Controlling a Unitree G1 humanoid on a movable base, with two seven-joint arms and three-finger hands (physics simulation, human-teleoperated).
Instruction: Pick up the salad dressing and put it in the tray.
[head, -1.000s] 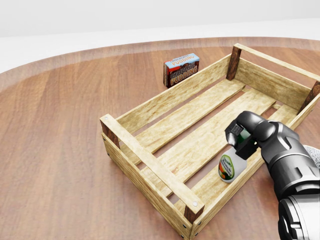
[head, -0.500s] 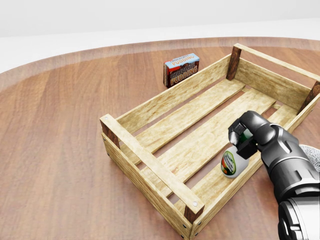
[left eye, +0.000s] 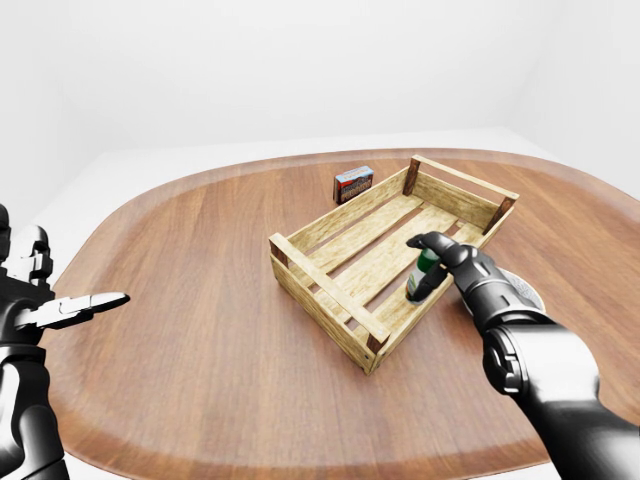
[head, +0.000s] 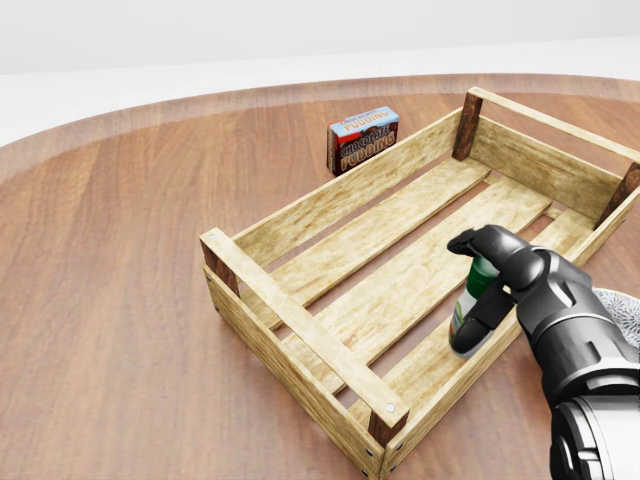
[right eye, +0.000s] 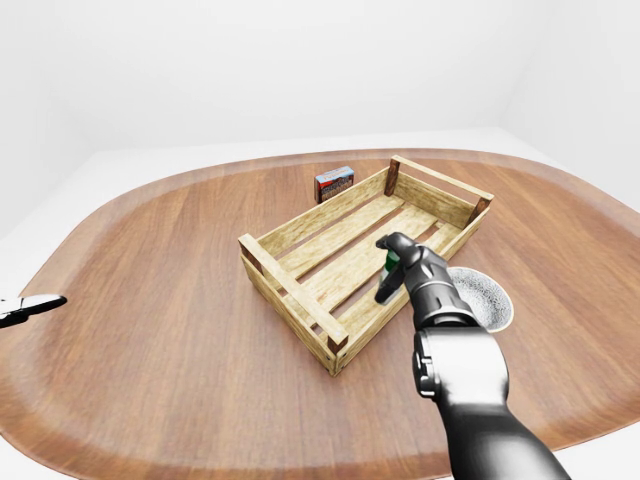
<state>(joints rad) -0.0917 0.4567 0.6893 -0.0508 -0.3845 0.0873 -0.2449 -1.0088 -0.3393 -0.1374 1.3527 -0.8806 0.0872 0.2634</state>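
The salad dressing bottle (head: 466, 305), white with a green cap, stands nearly upright on the slats at the lower right of the wooden crate tray (head: 300, 325) in the head view. My right hand (head: 460, 293) reaches over the tray's right wall, its dark fingers (head: 478, 238) spread around the bottle rather than clamped on it. My left hand (left eye: 75, 308) hangs open and empty at the far left of the left-eye view, off the table.
A chocolate pudding box (head: 363, 138) stands on the table just beyond the tray's far long wall. A grey round dish (right eye: 480, 297) lies on the table to the right of the tray, beneath my right forearm. The table is a round wooden top.
The bottle went from hanging tilted in my closed right hand to standing on the tray's slats. My right fingers have spread open around it.
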